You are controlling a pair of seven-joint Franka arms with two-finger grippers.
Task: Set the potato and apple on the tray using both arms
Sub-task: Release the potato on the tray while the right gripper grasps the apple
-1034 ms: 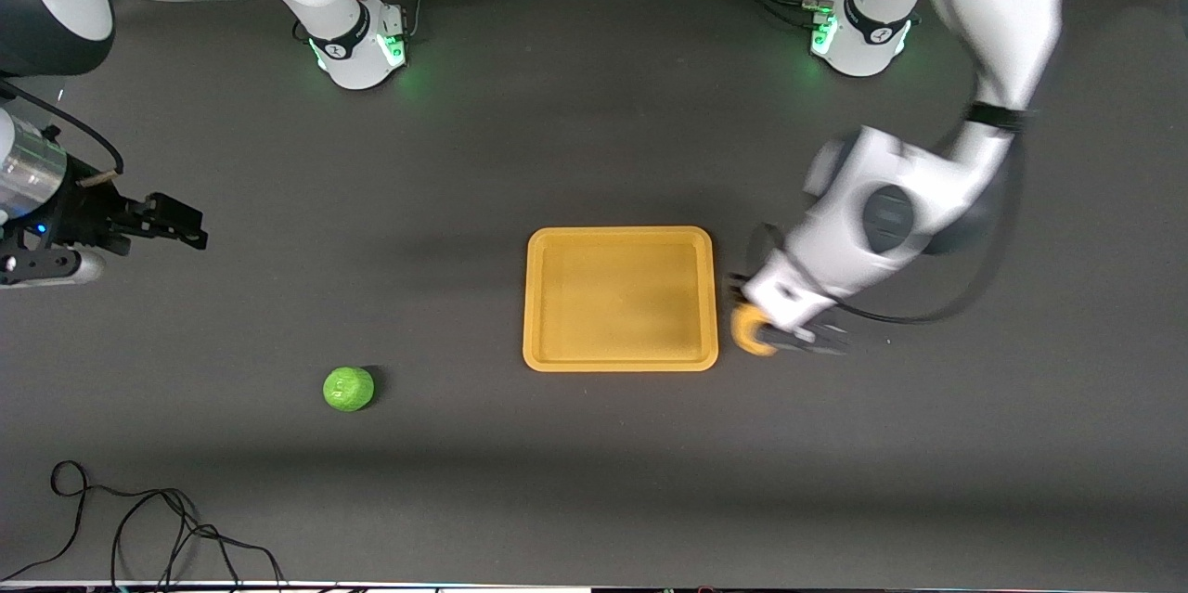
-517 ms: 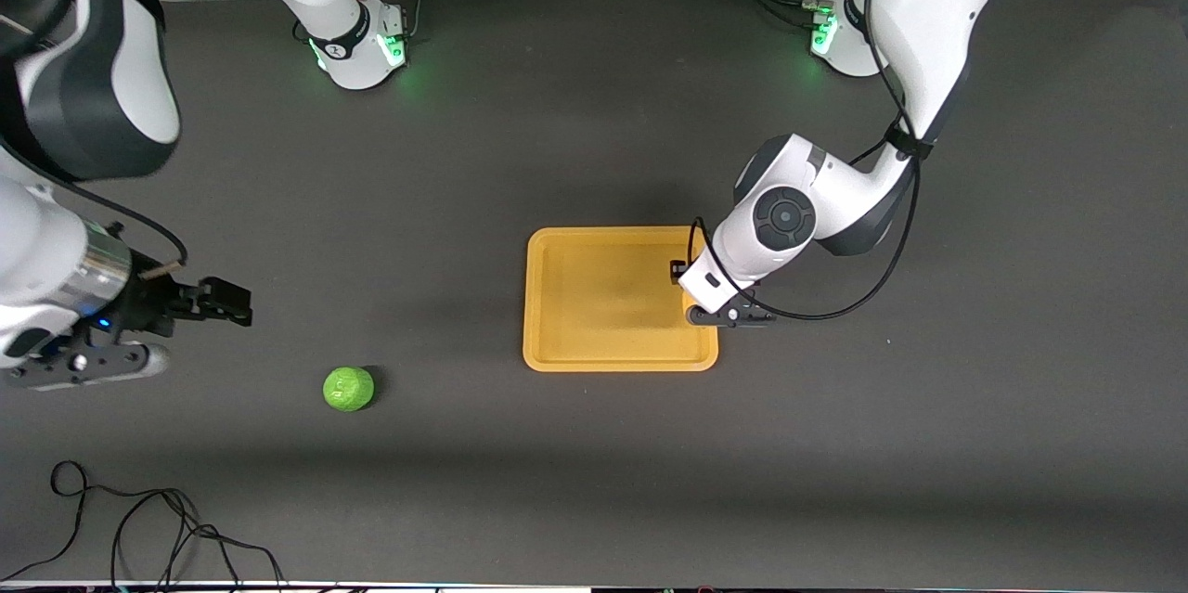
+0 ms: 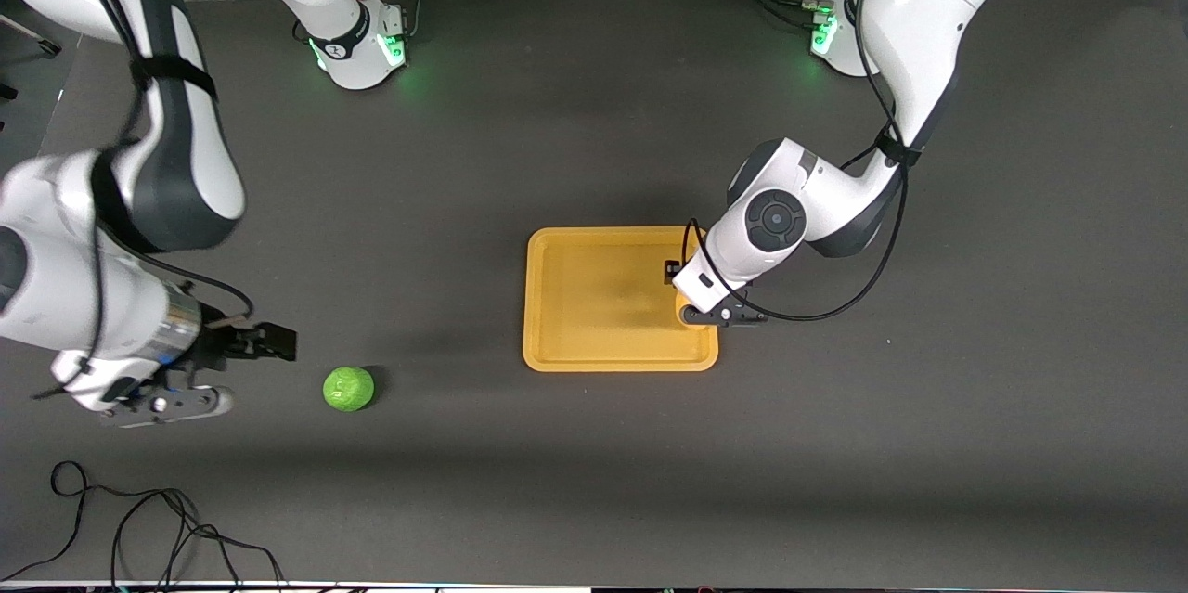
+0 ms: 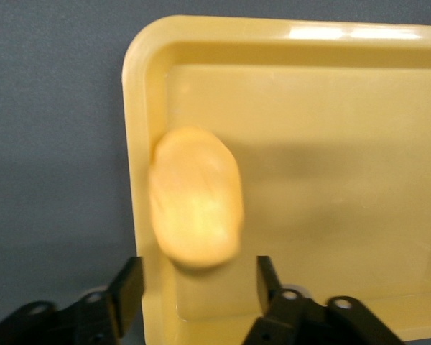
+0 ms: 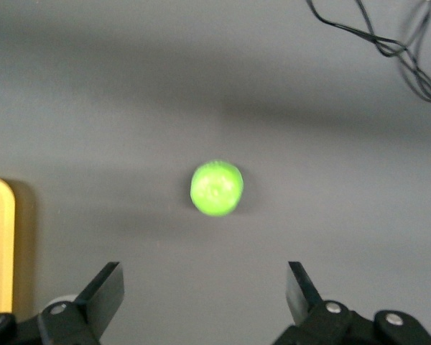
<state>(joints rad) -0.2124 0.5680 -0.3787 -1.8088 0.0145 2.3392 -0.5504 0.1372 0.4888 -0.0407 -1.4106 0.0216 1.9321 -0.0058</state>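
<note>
Overhead, left gripper parted—potato above tray.

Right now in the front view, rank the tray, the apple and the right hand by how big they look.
1. tray, clearly largest.
2. right hand.
3. apple.
</note>
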